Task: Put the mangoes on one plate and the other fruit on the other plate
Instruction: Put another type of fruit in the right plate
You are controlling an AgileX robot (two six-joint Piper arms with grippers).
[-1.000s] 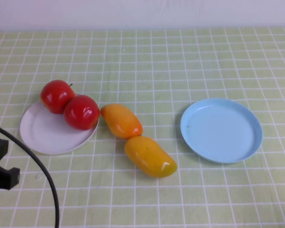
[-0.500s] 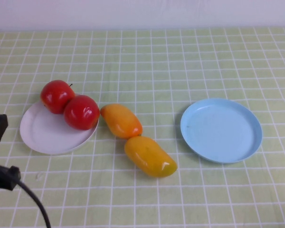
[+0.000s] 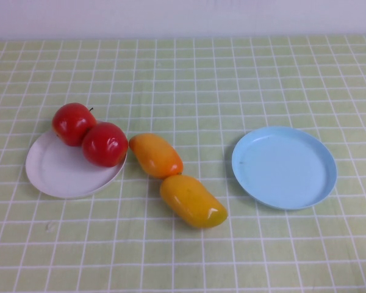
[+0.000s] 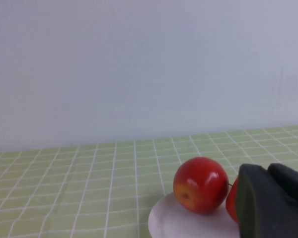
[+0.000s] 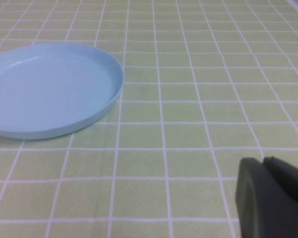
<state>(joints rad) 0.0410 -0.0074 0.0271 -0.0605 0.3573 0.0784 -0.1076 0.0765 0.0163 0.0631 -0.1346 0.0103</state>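
Though both closed, left tool near glossy round apples, right tool near smooth blue plate.

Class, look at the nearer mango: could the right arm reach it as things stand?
Probably yes. The nearer mango lies bare on the cloth beside the empty blue plate, nothing over it. The shut right pincer waits beyond that plate; the shut left pincer sits by the apples.
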